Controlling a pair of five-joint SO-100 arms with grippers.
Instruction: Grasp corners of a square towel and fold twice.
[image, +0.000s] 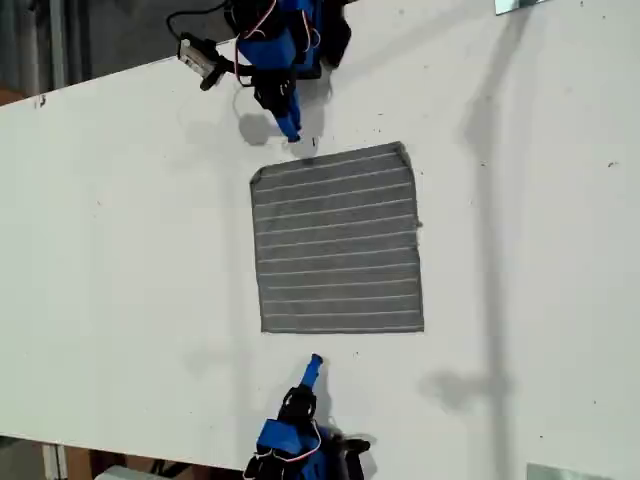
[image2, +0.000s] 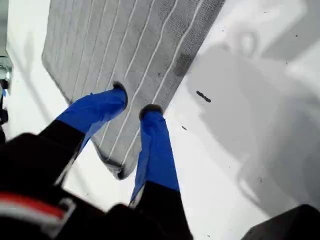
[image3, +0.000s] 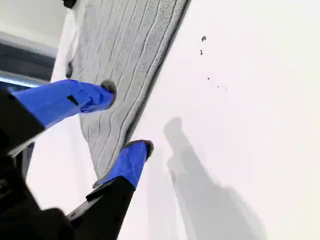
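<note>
The grey striped towel (image: 338, 240) lies flat and unfolded in the middle of the white table. Its corners (image: 257, 178) (image: 263, 328) (image: 403, 150) (image: 420, 325) all rest on the table. My first gripper (image2: 135, 101) is open and holds nothing. It hangs just off the towel's edge close to one corner (image2: 117, 170). My second gripper (image3: 126, 118) is open wider and straddles the towel's (image3: 135, 45) long edge, also holding nothing. One blue arm (image: 285, 105) stands off the towel's edge at the exterior view's top and another (image: 308, 385) at its bottom. The wrist views do not settle which is which.
The white table (image: 120, 250) stretches wide on the exterior view's left, with its edge (image: 100, 82) slanting across the top left. A long shadow (image: 490, 200) crosses the exterior view's right. Small dark specks (image2: 202, 96) (image3: 203, 38) dot the table beside the towel's edge.
</note>
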